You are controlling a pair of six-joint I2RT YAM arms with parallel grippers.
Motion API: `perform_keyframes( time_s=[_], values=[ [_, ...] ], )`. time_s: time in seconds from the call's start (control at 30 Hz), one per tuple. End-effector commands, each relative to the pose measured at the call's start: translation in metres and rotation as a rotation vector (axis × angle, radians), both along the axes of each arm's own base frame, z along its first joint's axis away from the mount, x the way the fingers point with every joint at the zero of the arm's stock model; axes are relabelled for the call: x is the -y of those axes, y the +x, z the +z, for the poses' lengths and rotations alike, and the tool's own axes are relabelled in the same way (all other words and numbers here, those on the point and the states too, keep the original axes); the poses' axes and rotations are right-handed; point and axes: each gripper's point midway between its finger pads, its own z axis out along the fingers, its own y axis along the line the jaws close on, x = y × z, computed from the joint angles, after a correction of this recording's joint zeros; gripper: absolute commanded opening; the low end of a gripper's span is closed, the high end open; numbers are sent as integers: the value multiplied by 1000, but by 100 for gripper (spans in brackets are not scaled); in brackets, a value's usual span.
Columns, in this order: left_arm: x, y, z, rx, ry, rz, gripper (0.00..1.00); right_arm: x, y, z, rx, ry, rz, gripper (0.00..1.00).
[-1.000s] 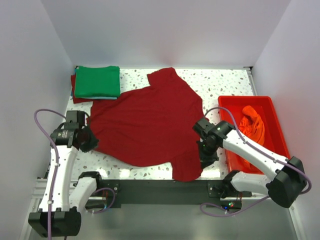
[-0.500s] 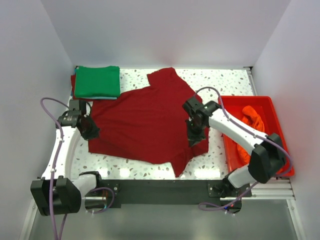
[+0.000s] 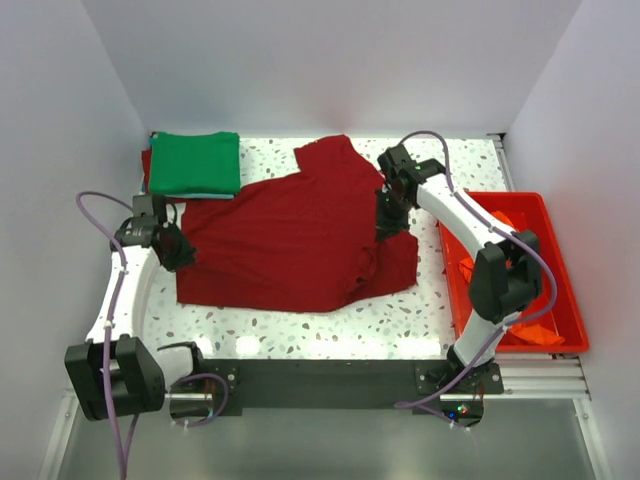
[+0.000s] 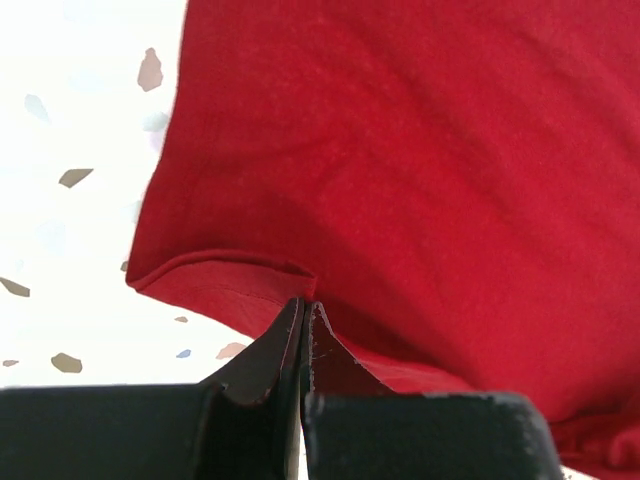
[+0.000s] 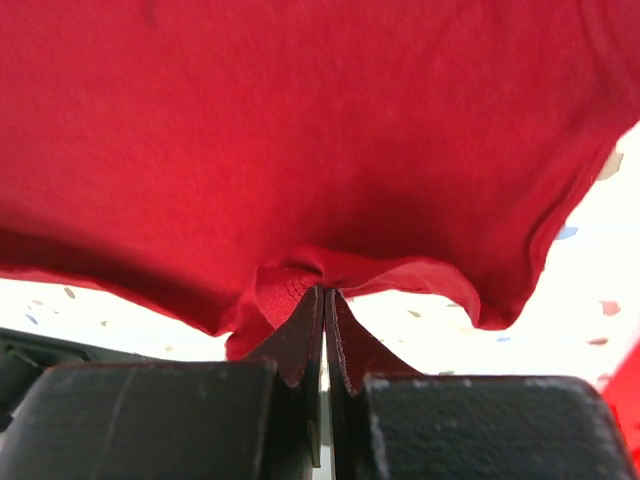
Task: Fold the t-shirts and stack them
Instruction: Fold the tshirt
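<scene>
A dark red t-shirt lies spread on the speckled table, its near part folded back over itself. My left gripper is shut on its left edge, which the left wrist view shows pinched. My right gripper is shut on a bunched fold at its right side, seen in the right wrist view, and holds it above the shirt. A folded bright green t-shirt lies on another dark red cloth at the far left. An orange t-shirt lies in the tub.
A rigid red plastic tub stands at the right edge of the table, right beside my right arm. White walls close in the table on the left, back and right. Bare speckled table shows in front of the shirt.
My right gripper has carried the shirt's near right part away from me, over the shirt, folding it. My left gripper has moved a little farther along the left edge, still gripping.
</scene>
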Motion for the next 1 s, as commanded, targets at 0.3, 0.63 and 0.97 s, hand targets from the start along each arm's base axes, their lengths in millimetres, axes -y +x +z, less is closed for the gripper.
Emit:
perform_keyframes(
  time_s=[0.3,0.63,0.97],
  values=[
    [-41,7,0,54,35,73,0,-6,60,28,108,54,-7,0],
    [-53,7,-10,63,37,80,0,18,82,42,136,42,-43,0],
    [-55,27,-15,87,33,19,0,37,82,38,122,26,-68,0]
  ],
)
